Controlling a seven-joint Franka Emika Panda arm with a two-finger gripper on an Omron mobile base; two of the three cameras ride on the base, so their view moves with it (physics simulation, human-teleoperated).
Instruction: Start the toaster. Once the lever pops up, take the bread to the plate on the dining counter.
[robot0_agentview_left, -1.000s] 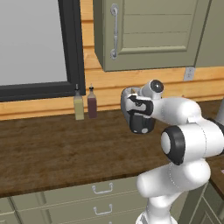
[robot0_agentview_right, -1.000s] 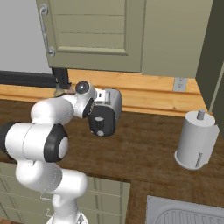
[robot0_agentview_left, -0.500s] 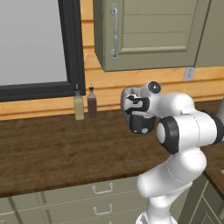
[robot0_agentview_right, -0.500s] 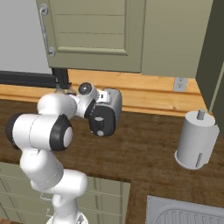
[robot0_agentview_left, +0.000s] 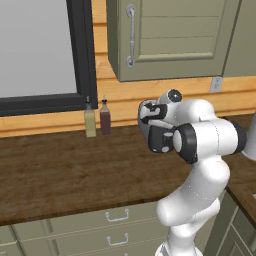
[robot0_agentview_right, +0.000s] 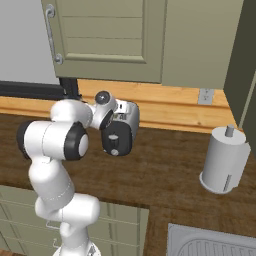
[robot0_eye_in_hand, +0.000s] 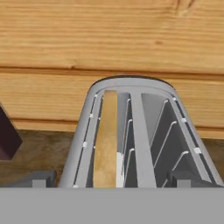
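Rounded silver toaster on a dark wood-grain table.
Tan bread stands in its left slot; fingers spread wide above, holding nothing.

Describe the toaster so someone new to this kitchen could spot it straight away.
Look along the dark wood counter against the pale plank wall. The toaster stands by that wall, partly behind the robot's hand. It is rounded and silver-grey with a black end panel, unlike the two slim bottles or the paper towel roll.
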